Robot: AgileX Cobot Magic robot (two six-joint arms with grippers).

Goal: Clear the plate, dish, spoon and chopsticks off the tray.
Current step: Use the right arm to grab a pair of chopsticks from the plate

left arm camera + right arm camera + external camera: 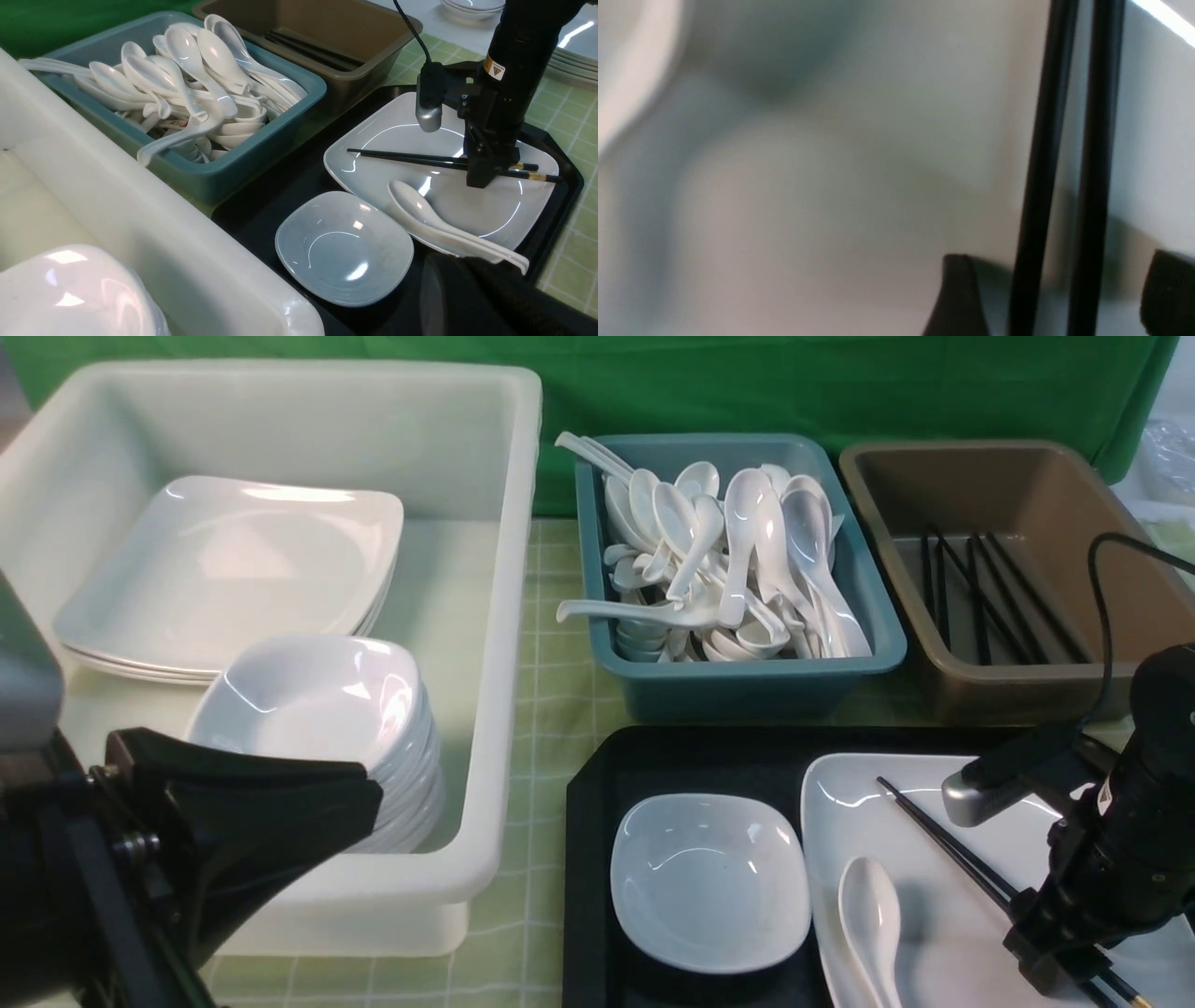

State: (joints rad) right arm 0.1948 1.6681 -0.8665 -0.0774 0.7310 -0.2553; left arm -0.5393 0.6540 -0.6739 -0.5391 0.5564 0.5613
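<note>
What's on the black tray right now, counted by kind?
Large glossy white square plate: 1
Small glossy white rounded-square dish: 1
Short glossy white soup spoon: 1
Long thin black chopsticks: 2
Total: 5

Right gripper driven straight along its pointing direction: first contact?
Probably the plate: its open fingers straddle the chopsticks, so the tips would touch the plate first. Depth is unclear.

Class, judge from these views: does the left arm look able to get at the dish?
Probably yes. The dish lies empty and uncovered on the tray's left side, and the right gripper straddles the chopsticks on the plate, well apart.
</note>
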